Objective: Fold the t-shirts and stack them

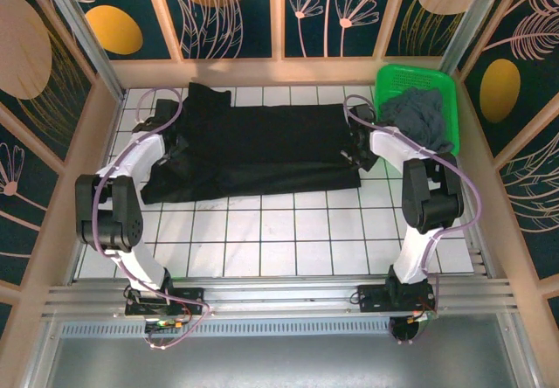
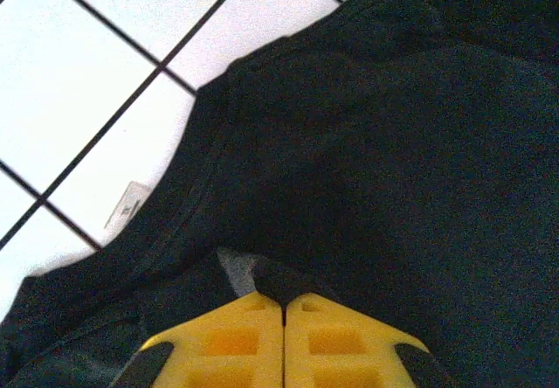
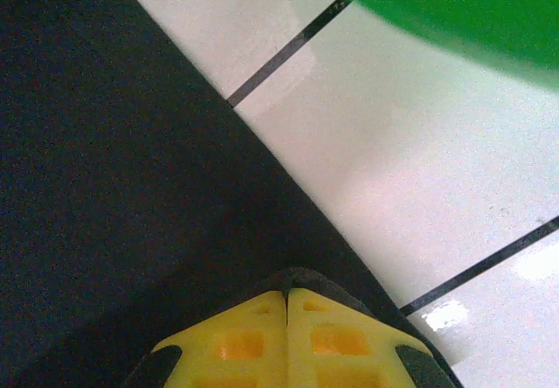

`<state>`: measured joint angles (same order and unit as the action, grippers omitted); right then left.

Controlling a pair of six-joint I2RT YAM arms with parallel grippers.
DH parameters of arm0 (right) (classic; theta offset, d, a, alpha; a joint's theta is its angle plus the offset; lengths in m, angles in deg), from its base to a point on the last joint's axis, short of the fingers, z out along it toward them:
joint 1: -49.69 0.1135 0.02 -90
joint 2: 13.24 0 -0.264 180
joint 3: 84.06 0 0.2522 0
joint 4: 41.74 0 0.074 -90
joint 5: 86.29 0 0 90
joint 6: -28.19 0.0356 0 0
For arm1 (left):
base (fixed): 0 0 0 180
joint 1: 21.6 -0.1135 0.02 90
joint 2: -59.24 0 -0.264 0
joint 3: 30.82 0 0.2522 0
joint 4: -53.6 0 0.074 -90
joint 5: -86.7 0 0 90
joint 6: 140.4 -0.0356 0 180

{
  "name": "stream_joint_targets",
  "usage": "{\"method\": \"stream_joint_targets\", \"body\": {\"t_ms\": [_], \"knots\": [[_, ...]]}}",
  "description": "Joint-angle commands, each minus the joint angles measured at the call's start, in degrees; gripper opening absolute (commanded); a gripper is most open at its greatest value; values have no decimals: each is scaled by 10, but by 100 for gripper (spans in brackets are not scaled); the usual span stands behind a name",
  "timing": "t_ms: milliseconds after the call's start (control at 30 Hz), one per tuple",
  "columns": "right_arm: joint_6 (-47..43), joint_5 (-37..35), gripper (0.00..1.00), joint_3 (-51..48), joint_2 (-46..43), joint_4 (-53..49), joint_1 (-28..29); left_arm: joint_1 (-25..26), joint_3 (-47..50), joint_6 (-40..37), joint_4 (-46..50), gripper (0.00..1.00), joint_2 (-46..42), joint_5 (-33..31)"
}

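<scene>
On the tiled table (image 1: 262,239), our left gripper (image 2: 284,301) and right gripper (image 3: 286,294) sit clamped on opposite ends of the spread black t-shirt (image 1: 262,148), so we want an even, taut lift.

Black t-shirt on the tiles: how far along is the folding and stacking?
Early days. Done: the black t-shirt lies spread across the table, perhaps folded over once lengthwise. In hand: the left gripper and right gripper each pinch an edge of it, jaws shut on cloth. Still to do: finishing its folds, then taking the grey-blue t-shirt out of the green basket, folding it and stacking both.
</scene>
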<state>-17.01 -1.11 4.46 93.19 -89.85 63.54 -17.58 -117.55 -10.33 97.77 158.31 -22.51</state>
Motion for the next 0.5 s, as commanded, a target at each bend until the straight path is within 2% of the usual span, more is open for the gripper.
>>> {"method": "stream_joint_targets", "body": {"t_ms": [0,67,100,200,267,333,467], "knots": [[-41,7,11,10,-3,17,-13,-6,-24,-46,-16,27,-2,1],[-58,10,32,9,-14,16,-12,-7,-17,-43,6,56,-14,-7],[-64,9,40,4,-25,14,-12,-8,-5,-42,13,61,-33,-4],[-78,3,51,-27,-71,17,-3,-17,49,-29,25,62,-80,31],[-86,7,52,-56,-100,24,9,-28,92,-19,29,57,-108,64],[-95,17,48,-83,-117,34,24,-43,134,-11,24,50,-127,104],[-100,51,28,-126,-119,72,46,-80,195,4,-2,36,-123,164]]}}
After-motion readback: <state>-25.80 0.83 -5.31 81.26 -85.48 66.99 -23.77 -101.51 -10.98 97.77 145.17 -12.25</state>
